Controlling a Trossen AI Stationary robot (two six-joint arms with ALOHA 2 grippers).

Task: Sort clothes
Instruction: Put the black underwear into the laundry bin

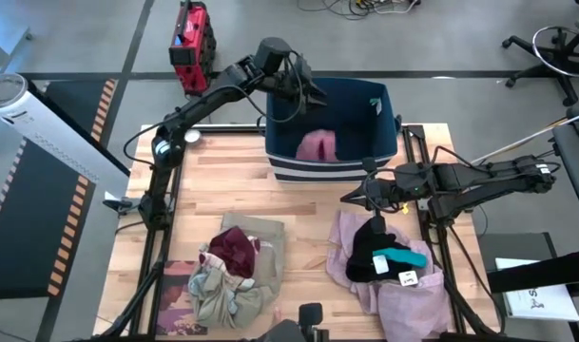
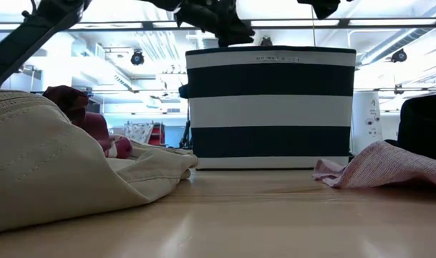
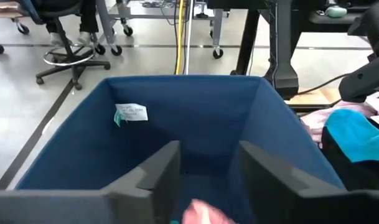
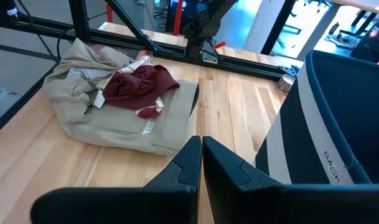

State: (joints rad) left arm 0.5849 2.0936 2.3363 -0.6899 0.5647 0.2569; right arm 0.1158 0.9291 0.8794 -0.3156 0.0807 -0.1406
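Observation:
My left gripper (image 1: 313,95) (image 3: 208,155) hangs open over the navy-and-white striped bin (image 1: 394,119) (image 2: 270,107) at the table's far side. A pink garment (image 1: 318,145) (image 3: 205,214) is inside the bin below the fingers, apart from them. My right gripper (image 1: 351,198) (image 4: 201,146) is shut and empty, just in front of the bin's near side. At the near left, a maroon garment (image 1: 234,249) lies on a khaki one (image 4: 114,118), with a grey-green one (image 1: 218,290) beside it. At the near right, a black garment (image 1: 370,252) and a teal one (image 1: 403,256) lie on a lilac-pink one (image 1: 403,294).
A book with a dark pinkish cover (image 1: 180,304) lies at the near left corner. A paper tag (image 3: 132,113) hangs on the bin's inner wall. Bare wood (image 1: 313,214) shows between the two piles. A red case (image 1: 192,43) stands on the floor beyond the table.

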